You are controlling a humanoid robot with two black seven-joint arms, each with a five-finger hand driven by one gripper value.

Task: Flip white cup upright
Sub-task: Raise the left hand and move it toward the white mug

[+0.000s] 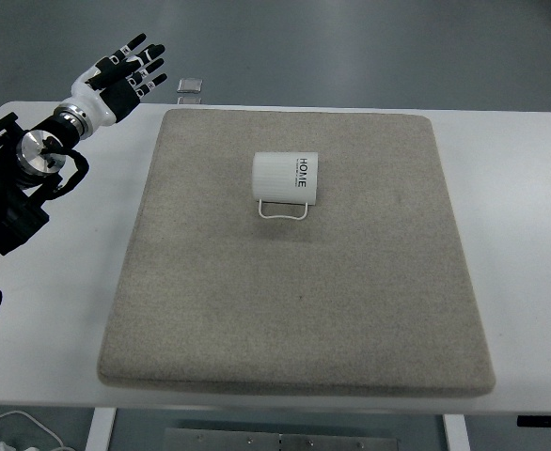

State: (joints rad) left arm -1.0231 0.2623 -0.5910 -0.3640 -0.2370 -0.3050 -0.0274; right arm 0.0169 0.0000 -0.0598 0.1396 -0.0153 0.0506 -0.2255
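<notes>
The white cup [286, 177] lies on its side on a grey mat [294, 310] covering the counter [520, 188], its wire handle toward the camera, well to the right of the left hand [125, 73] and nearer. That hand hovers over the counter's far left corner, fingers spread, holding nothing, with a small grey object [190, 85] just to its right.

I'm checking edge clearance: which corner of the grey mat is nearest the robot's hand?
The far-left corner of the grey mat; the left hand, fingers spread, hovers just beyond it. The other three corners lie well away.
</notes>
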